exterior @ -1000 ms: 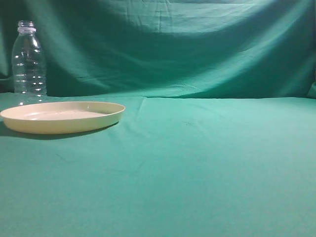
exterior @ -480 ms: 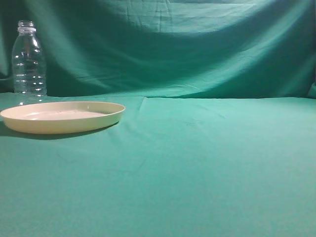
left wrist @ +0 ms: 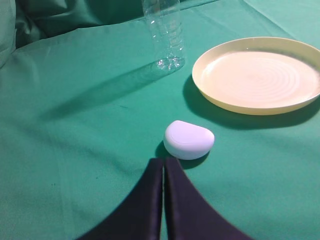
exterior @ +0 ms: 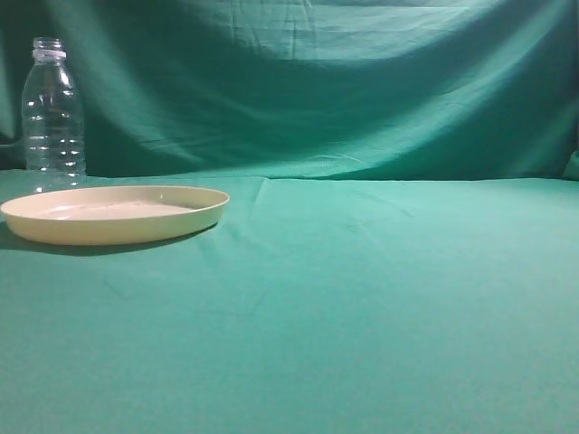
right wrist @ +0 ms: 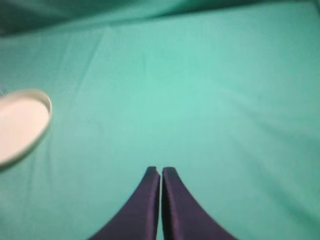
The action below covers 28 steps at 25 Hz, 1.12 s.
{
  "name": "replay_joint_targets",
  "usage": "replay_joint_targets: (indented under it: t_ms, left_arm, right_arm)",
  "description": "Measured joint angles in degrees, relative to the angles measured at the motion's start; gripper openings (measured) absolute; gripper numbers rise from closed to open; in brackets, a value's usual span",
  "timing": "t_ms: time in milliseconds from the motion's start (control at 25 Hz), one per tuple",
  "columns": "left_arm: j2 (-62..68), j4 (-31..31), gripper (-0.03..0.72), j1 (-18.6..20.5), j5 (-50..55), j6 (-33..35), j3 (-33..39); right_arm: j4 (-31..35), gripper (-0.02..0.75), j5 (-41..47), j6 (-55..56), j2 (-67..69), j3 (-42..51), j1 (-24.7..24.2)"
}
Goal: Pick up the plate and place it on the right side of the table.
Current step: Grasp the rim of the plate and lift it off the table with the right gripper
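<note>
The cream-yellow plate [exterior: 113, 213] lies flat on the left of the teal-green table [exterior: 380, 298]. It also shows in the left wrist view [left wrist: 257, 74] at the upper right and at the left edge of the right wrist view [right wrist: 20, 125]. My left gripper [left wrist: 163, 162] is shut and empty above the cloth, well short of the plate. My right gripper [right wrist: 160, 171] is shut and empty over bare cloth, to the right of the plate. Neither gripper shows in the exterior view.
A clear plastic bottle [exterior: 52, 116] stands upright behind the plate at the far left, and it also shows in the left wrist view [left wrist: 164, 32]. A small white rounded object [left wrist: 188, 139] lies on the cloth just ahead of my left gripper. Green cloth backdrop [exterior: 317, 81] rises behind the table.
</note>
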Motion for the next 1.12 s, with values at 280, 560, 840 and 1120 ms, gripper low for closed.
replay_joint_targets:
  t_ms: [280,560,840,1120]
  left_arm:
    - [0.0,0.0,0.000,0.0,0.0,0.0,0.0]
    - [0.0,0.0,0.000,0.0,0.0,0.0,0.0]
    - [0.0,0.0,0.000,0.0,0.0,0.0,0.0]
    - [0.0,0.0,0.000,0.0,0.0,0.0,0.0]
  right_arm:
    - [0.0,0.000,2.7,0.0,11.6,-0.7,0.0]
    - [2.8,0.000,9.0,-2.0,22.6,-6.9,0.0]
    - [2.9,0.000,8.2,-1.6,30.7,-14.6,6.8]
    - [-0.1,0.000,7.2,3.1,44.9,-23.3,19.9]
